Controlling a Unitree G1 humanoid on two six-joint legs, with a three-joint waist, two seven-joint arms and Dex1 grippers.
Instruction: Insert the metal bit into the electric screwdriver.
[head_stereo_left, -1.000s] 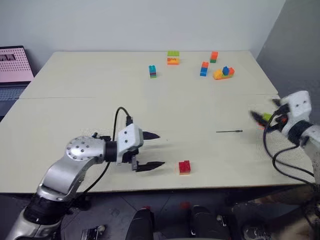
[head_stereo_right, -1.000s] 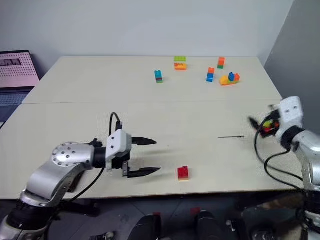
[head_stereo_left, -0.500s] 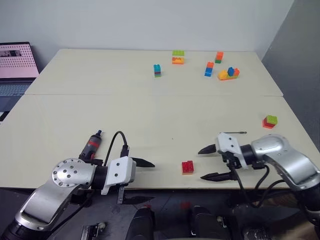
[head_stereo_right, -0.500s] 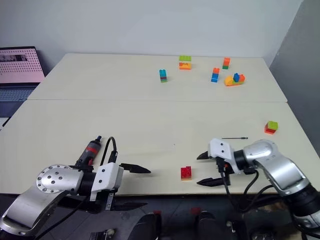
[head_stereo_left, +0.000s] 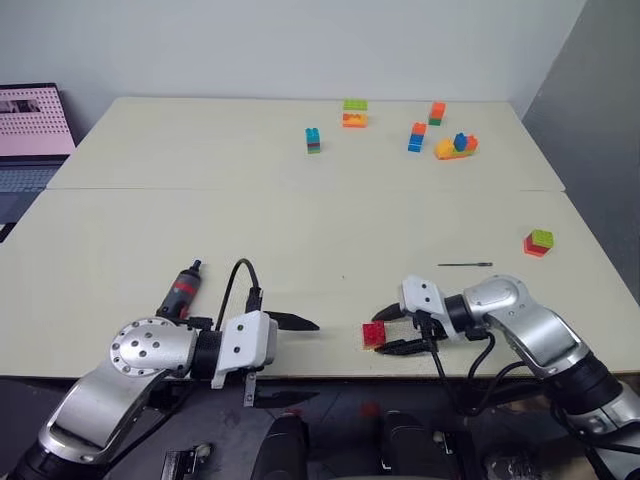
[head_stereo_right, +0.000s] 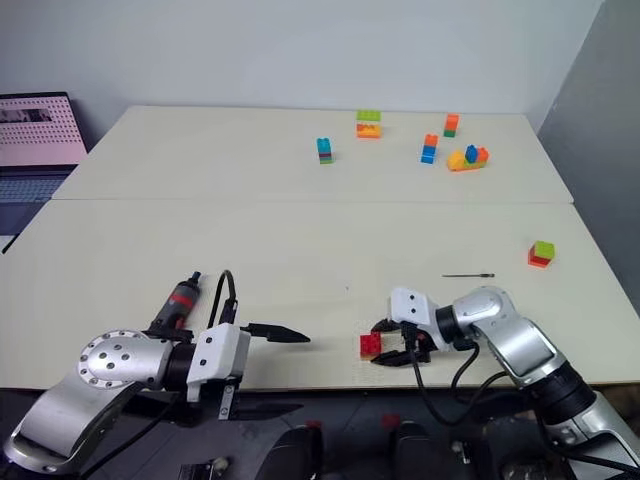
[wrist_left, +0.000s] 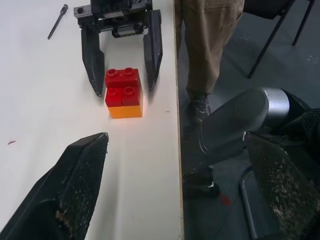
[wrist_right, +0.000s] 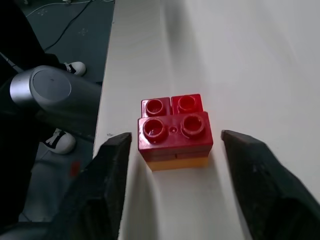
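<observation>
Right gripper (head_stereo_left: 382, 332) has swung in to lower centre and its fingers are narrowing around the red brick (head_stereo_left: 373, 335), not clamped yet. Left gripper (head_stereo_left: 290, 360) is hanging released. Metal bit (head_stereo_left: 465, 264) is lying untouched centre-right, electric screwdriver (head_stereo_left: 181, 290) lower left, so no insertion progress.

Your metal bit (head_stereo_left: 465, 264), a thin dark grey rod, lies flat on the table's right side. Your electric screwdriver (head_stereo_left: 182, 290), pen-shaped and black with a red band, lies flat well apart on the left near the front edge, narrow tip pointing away.
</observation>
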